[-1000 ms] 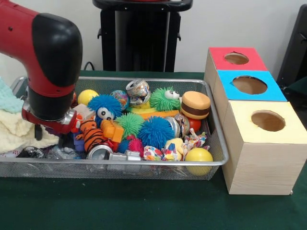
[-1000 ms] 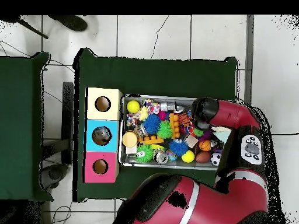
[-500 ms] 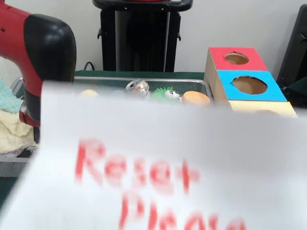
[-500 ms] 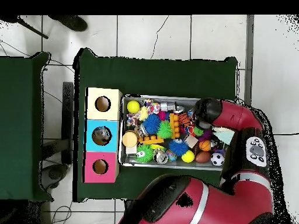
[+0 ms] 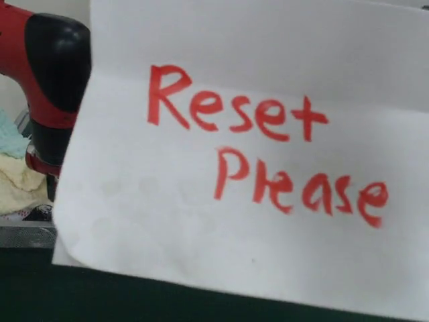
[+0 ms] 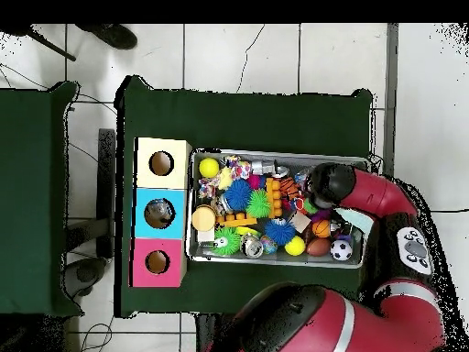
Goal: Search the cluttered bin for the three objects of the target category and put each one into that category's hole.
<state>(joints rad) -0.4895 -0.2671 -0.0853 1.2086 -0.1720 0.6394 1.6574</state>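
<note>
Green table | one bin | three boxes | one sign

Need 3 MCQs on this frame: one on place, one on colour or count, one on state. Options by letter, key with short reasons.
1. Where does the white paper sheet with red handwriting sit?
A. Close before the front camera, hiding most of that view
B. Flat inside the wire basket
C. On top of the wooden boxes

2. How many wooden boxes with coloured tops stand beside the wide silver wire-mesh bin?
A. Two
B. Three
C. Four

3. What state is the bin in?
A. Empty
B. Tipped over
C. Crowded with toys

Key:
1 A: the sheet fills nearly all of the front view, leaving only the red and black arm at the left edge.
2 B: the overhead view shows a yellow-topped box, a blue-topped box and a red-topped box.
3 C: overhead, balls and spiky toys fill the bin, which sits flat on the green table.
</note>
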